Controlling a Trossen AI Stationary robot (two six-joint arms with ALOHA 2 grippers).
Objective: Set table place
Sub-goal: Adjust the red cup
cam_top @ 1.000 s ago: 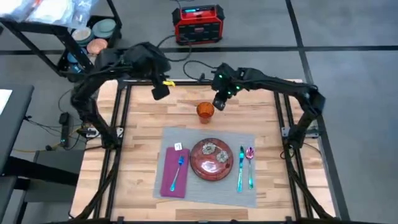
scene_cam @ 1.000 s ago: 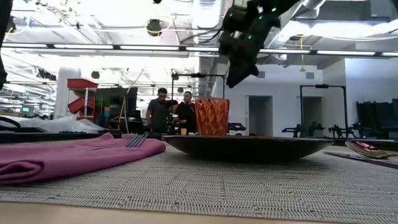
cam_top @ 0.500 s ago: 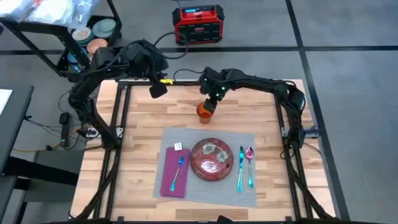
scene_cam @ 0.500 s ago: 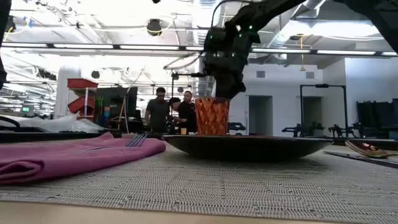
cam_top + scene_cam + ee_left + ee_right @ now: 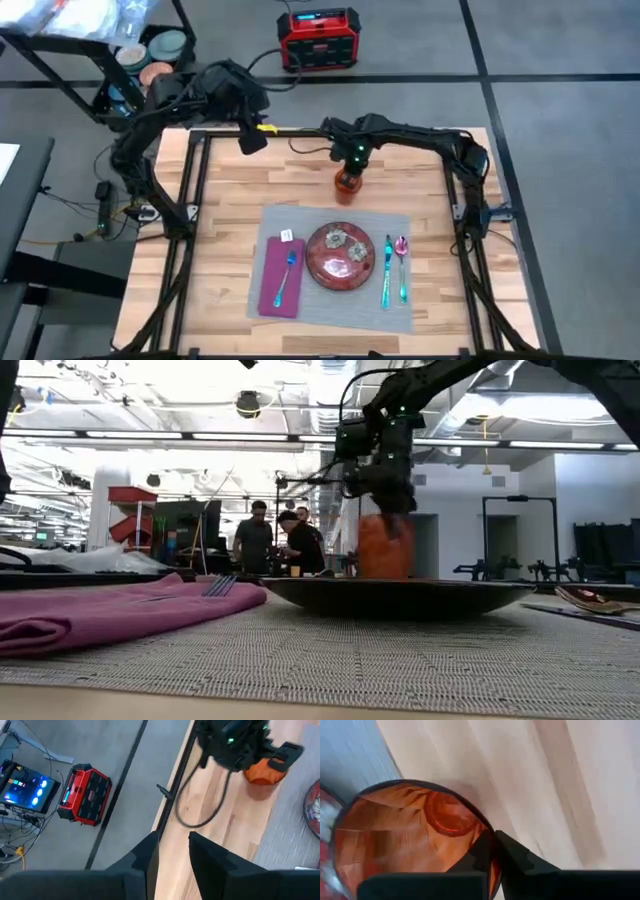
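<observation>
The right gripper [image 5: 347, 177] pinches the orange cup's [image 5: 346, 184] rim, one finger inside, cup hanging below over the table [image 5: 230, 190] just short of the placemat [image 5: 395, 300], so it should stay level; the left gripper [image 5: 252, 143], slightly parted, holds nothing.

Grey floor [image 5: 560, 60], dark seam lines. Red power unit [image 5: 318, 38] at 12 o'clock, cart [image 5: 120, 50] at 10. Ceiling strip lights [image 5: 150, 434] on.
</observation>
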